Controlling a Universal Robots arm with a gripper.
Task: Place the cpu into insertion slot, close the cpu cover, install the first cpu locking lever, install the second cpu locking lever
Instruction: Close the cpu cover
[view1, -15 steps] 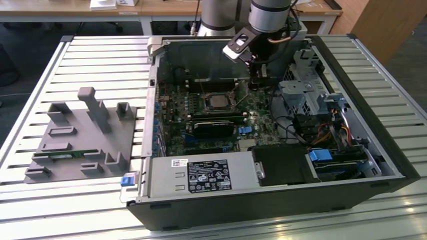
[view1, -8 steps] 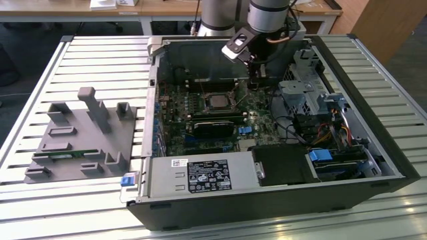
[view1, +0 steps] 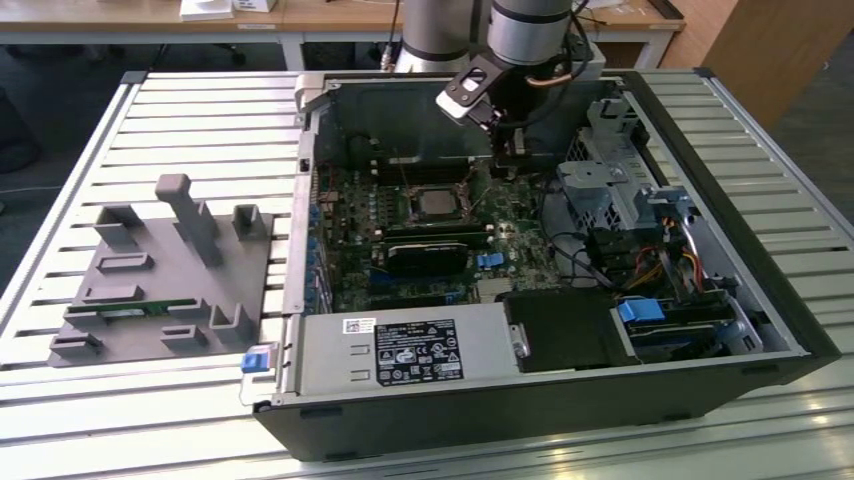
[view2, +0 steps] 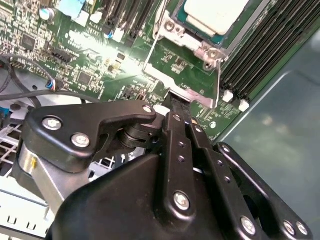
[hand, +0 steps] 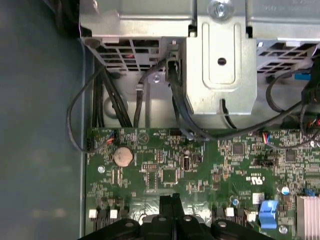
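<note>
In the second wrist view the black fingers (view2: 176, 135) look pressed shut, though I cannot tell if they pinch anything, while the cpu (view1: 437, 203) lies in the insertion slot (view1: 411, 204) near the middle of the exterior view, just left of the arm (view1: 531, 30).

Your grey arm (view1: 530, 30) points down; black two-finger gripper (view2: 176, 106), fingers pressed together, tips close over the green circuit board (hand: 225, 165).

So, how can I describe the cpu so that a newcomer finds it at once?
Look into the open computer case at the green motherboard. Near the board's middle lies the cpu, a flat square. Its dull metal top sets it apart from the long black memory slots beside it.
</note>
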